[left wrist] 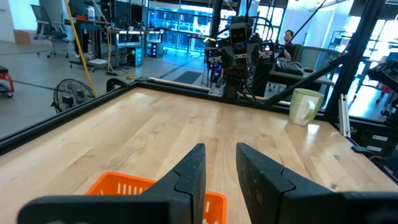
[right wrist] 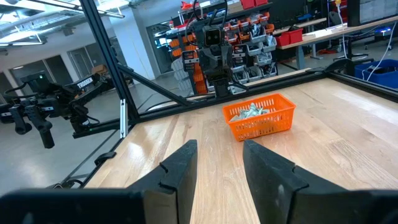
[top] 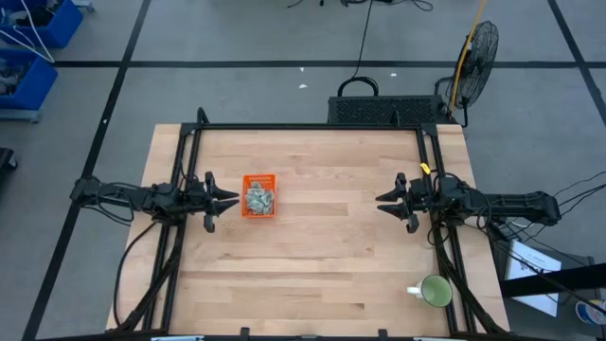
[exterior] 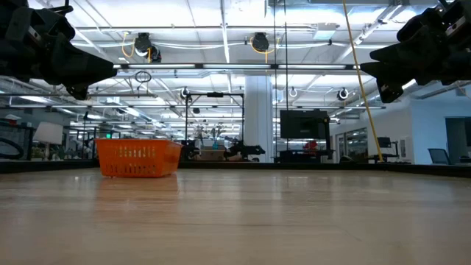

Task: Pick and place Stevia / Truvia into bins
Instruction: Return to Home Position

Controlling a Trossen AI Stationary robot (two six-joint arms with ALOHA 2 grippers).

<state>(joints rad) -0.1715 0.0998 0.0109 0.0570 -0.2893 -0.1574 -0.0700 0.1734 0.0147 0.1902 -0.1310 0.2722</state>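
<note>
The orange bin (top: 258, 195) stands on the table left of centre, and several pale green and white sachets (top: 258, 198) lie piled inside it; they also show in the right wrist view (right wrist: 252, 112). My left gripper (top: 233, 200) hovers just left of the bin, above the table, open and empty. My right gripper (top: 382, 202) hovers at the table's right side, open and empty, far from the bin. In the low view the bin (exterior: 137, 158) rests flat on the table top.
A green mug (top: 435, 291) stands near the table's front right corner. A black frame runs along the table's edges. A fan (top: 478, 47) stands on the floor behind the table's far right corner. The bare wood between the two grippers is open.
</note>
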